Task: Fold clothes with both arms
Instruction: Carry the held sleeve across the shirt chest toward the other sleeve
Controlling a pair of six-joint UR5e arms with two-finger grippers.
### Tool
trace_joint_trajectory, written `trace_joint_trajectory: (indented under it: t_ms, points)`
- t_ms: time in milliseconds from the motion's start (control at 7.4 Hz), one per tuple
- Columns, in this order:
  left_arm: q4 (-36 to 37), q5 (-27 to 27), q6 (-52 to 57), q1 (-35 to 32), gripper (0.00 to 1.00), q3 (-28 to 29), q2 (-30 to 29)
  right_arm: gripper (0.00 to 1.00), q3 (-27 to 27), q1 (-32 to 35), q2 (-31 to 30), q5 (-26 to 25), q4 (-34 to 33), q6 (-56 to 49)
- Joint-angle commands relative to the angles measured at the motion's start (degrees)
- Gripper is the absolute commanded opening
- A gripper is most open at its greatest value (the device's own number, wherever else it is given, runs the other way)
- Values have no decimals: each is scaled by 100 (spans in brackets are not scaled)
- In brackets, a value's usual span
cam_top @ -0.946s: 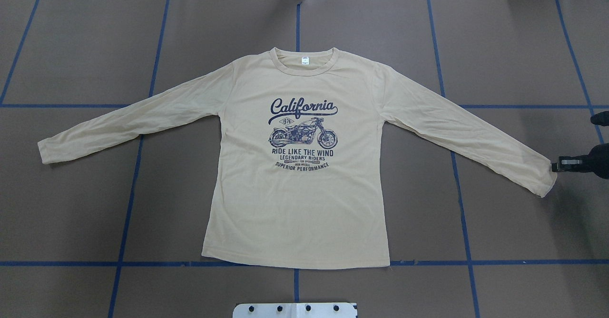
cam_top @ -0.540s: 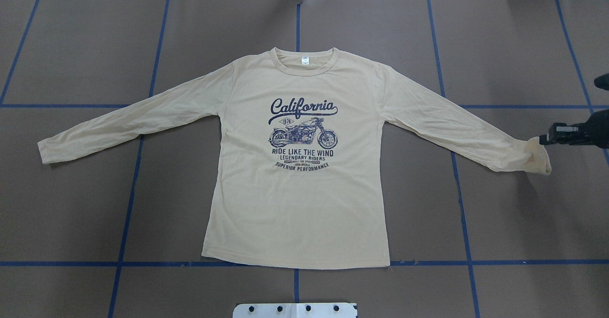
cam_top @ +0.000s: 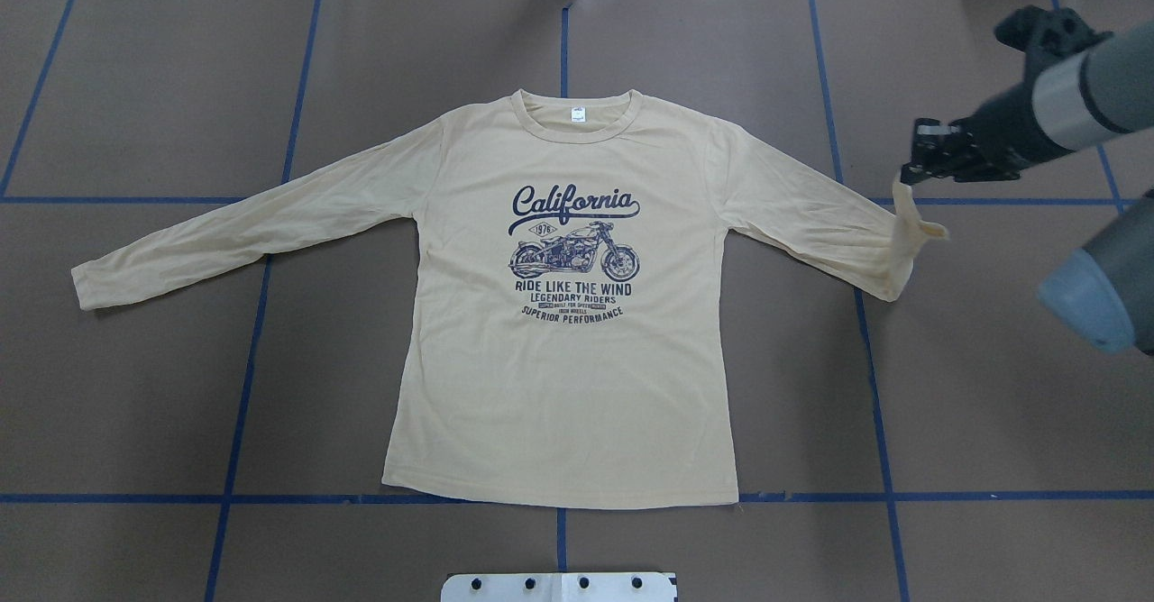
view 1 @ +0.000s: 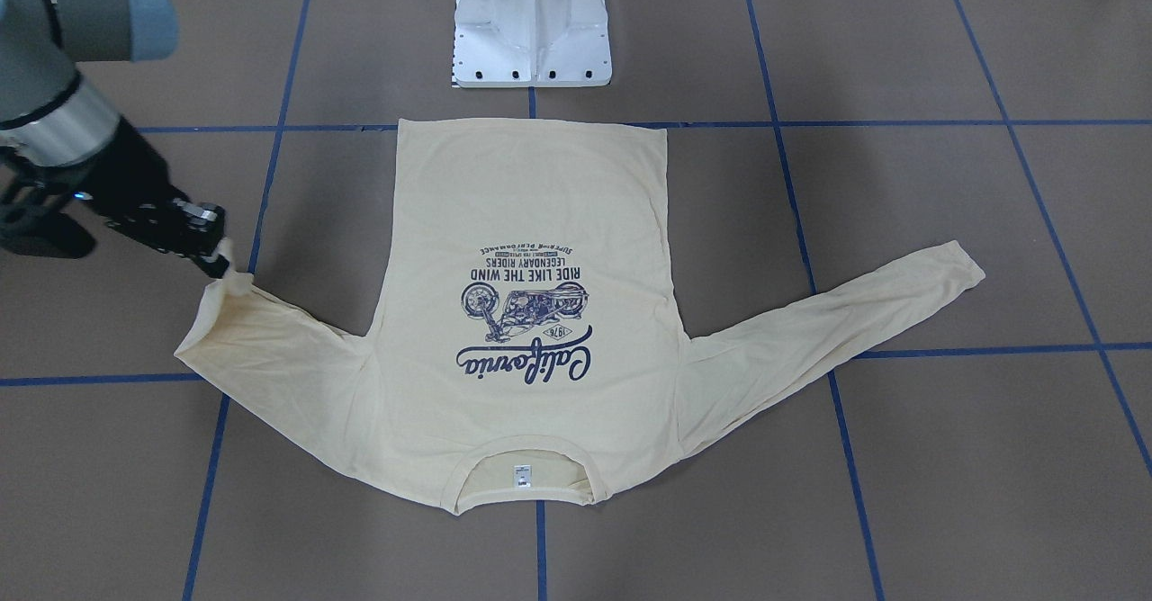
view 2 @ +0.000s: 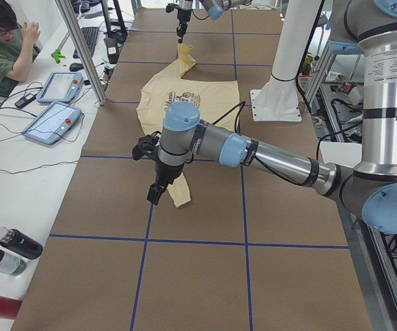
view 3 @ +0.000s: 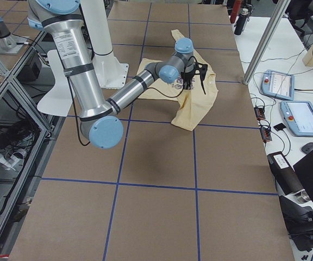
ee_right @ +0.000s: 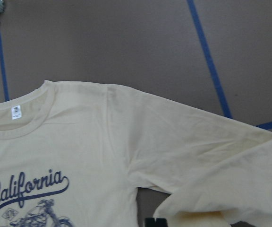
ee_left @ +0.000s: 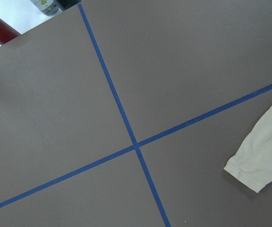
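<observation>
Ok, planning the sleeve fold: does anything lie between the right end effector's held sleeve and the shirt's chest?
Nothing visible. The right end effector grips the cuff; only the sleeve itself lies between it and the chest print.

The table scene holds one long-sleeve T-shirt [cam_top: 559, 386], two robot arms [view 2: 267, 157], one white pedestal [view 1: 531, 16], two teach pendants [view 2: 52, 123], three bottles [view 2: 18, 243] and one person [view 2: 5, 48].

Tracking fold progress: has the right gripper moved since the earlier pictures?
Yes: the right gripper carried the sleeve inward, away from the robot, toward the blue tape line.
</observation>
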Motion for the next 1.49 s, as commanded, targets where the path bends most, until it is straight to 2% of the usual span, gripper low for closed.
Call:
trace_joint_trajectory:
  t_ms: [0,135,270,405,540,675,811,1081,1216,1351]
  points:
    - [4,-6,0,0,100,-4,0,0,-386,-509,1563,-653,-788,762]
    - [4,-6,0,0,100,-4,0,0,-693,-562,2144,-820,-815,790]
    - [4,-6,0,0,100,4,0,0,-1244,-649,2750,-883,-868,799]
    - [4,-6,0,0,100,4,0,0,-1981,-737,3400,-884,-868,825]
    - [4,-6,0,0,100,4,0,0,-2850,-991,4111,-1136,-842,1321]
    - [4,-6,0,0,100,4,0,0,-3667,-1376,4745,-1721,-807,1361]
    - [4,-6,0,0,100,4,0,0,-4241,-1641,5029,-2154,-650,1414]
    - [4,-6,0,0,100,-4,0,0,-5479,-1898,5521,-2666,332,1641]
    - [12,-6,0,0,100,-4,0,32,-5817,-1907,5794,-2685,432,1773]
    - [12,-6,0,0,100,4,0,99,-5829,-1898,5893,-2703,433,1853]
